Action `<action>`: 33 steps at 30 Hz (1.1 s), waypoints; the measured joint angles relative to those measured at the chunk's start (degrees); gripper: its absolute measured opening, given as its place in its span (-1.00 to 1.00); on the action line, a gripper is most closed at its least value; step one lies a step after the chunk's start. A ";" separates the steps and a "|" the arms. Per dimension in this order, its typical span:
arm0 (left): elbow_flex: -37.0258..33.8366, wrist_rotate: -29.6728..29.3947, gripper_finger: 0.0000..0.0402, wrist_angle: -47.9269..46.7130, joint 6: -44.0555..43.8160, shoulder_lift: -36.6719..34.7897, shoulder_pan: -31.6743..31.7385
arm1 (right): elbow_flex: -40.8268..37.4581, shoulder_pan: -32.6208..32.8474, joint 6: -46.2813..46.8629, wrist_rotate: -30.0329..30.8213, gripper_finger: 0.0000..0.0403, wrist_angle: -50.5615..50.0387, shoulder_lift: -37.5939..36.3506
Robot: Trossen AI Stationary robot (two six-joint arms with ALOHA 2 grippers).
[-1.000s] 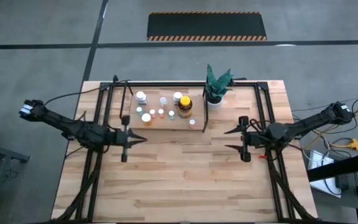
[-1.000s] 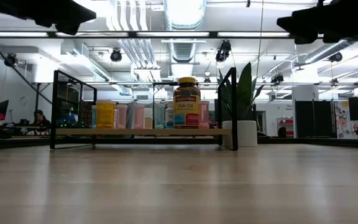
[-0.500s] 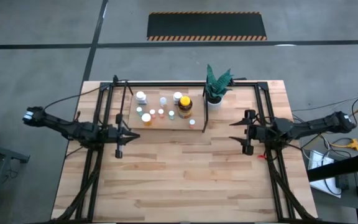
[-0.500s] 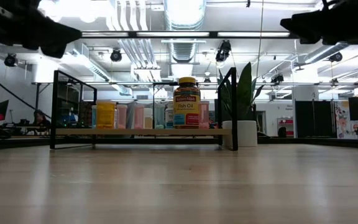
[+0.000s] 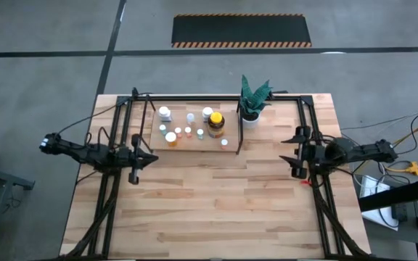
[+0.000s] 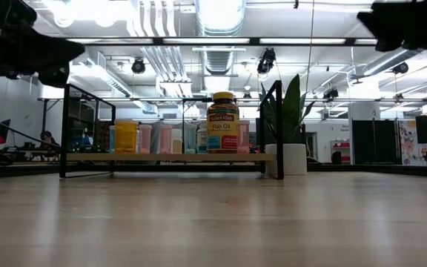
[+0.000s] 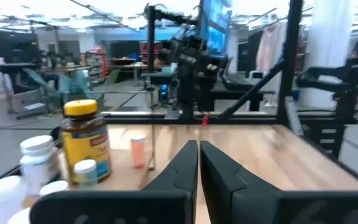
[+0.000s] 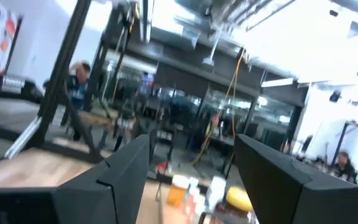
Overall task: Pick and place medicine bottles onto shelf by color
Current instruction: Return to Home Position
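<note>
Jaws: left gripper [image 7: 198, 144] closed together, right gripper [image 8: 192, 146] apart, both empty.
Reason: I judge sorting done; tiny white-capped medicine bottles [image 5: 188, 131] stand on light-wood, black-barred shelf [image 5: 194, 143].

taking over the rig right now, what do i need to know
Left tool: shut, empty, at the left side of the table.
Right tool: open, empty, at the right side.
Medicine bottles: every one in view stands on the shelf, fish oil bottle included.
Done: placing, as far as shows; colour grouping hard to judge.
To do: park both arms.
</note>
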 joint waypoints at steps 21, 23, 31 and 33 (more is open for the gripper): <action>-0.11 16.06 -1.00 -3.17 1.98 7.22 0.00 | -0.23 -0.37 1.44 7.30 0.12 -9.68 -0.70; -0.13 16.01 -1.00 -3.15 1.91 7.57 0.00 | -0.23 -0.37 1.53 11.17 0.12 -11.18 -0.65; -0.17 15.82 -1.00 -2.95 1.91 8.95 0.00 | -0.23 -0.37 0.51 14.36 0.12 -15.69 1.23; -0.17 15.81 -1.00 -2.85 1.91 9.20 0.00 | -0.21 -0.37 0.51 14.36 0.12 -15.80 1.73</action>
